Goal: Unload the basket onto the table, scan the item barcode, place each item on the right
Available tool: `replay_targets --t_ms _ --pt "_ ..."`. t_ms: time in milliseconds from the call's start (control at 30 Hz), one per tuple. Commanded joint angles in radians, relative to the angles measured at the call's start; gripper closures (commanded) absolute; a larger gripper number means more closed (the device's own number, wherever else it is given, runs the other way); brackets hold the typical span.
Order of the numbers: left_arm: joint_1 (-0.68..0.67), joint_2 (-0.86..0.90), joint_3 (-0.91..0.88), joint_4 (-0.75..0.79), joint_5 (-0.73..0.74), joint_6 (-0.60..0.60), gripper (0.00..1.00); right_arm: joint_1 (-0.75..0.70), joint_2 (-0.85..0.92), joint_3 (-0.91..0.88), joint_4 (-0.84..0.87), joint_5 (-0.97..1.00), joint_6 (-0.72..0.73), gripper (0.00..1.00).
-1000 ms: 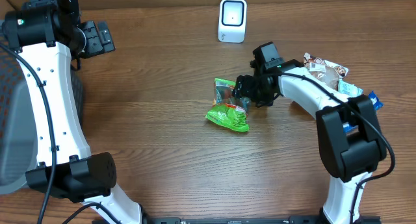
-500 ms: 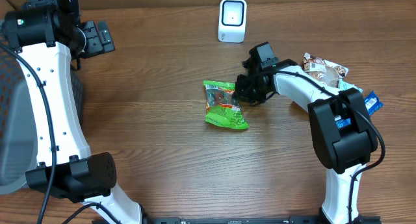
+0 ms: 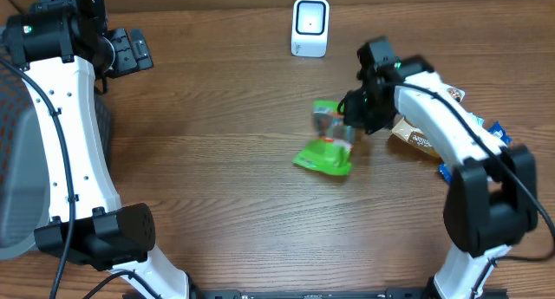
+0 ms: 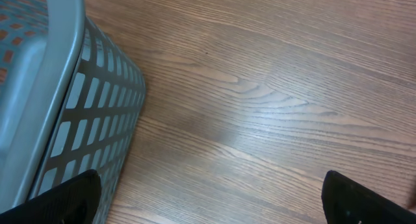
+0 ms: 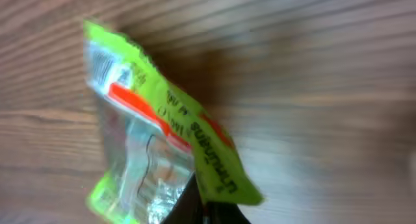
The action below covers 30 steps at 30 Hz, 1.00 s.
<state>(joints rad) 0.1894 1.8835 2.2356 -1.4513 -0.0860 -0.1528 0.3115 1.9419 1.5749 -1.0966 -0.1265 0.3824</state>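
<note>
Overhead view of a wooden table [image 3: 217, 178] with two white robot arms. Right of centre, the right gripper [image 3: 349, 126] is clenched on the upper edge of a green snack packet [image 3: 325, 152]. The packet droops below and to the left of the jaws and appears to hang clear of the wood. In the right wrist view the same packet fills the left half of the frame, bright green with a red band and a clear window. The dark fingertips pinch its lower edge at the bottom centre. The picture is too blurred to tell whether a barcode shows. A white barcode scanner [image 3: 310, 26] stands at the top centre of the overhead frame, well apart from the packet, above it and to its left. Other packets [image 3: 425, 136] lie in a heap at the right edge. The left gripper [image 3: 128, 48] rests at the upper left with its jaws spread wide and nothing between them, near a grey plastic basket [image 4: 71, 100]. The step in hand looks like picking up the packet. The next move probably calls for laying it back on the table and letting go to grip it again.
</note>
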Motion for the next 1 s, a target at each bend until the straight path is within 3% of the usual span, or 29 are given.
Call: replay_targets --t_ms 0,133,267,433,600,767,967 --pt "-0.008 0.010 0.005 0.000 0.002 0.019 0.00 0.052 -0.061 0.141 -0.103 0.312 0.024 0.96" --pt "-0.008 0.010 0.005 0.000 0.002 0.019 0.00 0.132 -0.061 0.241 -0.212 0.514 0.037 0.96" --pt "-0.008 0.010 0.005 0.000 0.001 0.019 0.00 0.215 -0.036 0.245 -0.216 0.607 0.035 0.96" --pt "-0.008 0.010 0.005 0.000 0.002 0.019 0.00 0.303 0.103 0.245 -0.180 0.594 0.032 0.96" --pt "-0.008 0.010 0.005 0.000 0.002 0.019 0.00 0.386 0.229 0.245 -0.078 0.431 -0.037 0.93" --pt "-0.008 0.010 0.005 0.000 0.002 0.019 0.00 0.463 0.248 0.252 -0.008 0.396 -0.080 0.94" --pt "-0.008 0.010 0.005 0.000 0.001 0.019 0.00 0.464 0.248 0.350 -0.067 0.380 -0.085 0.96"
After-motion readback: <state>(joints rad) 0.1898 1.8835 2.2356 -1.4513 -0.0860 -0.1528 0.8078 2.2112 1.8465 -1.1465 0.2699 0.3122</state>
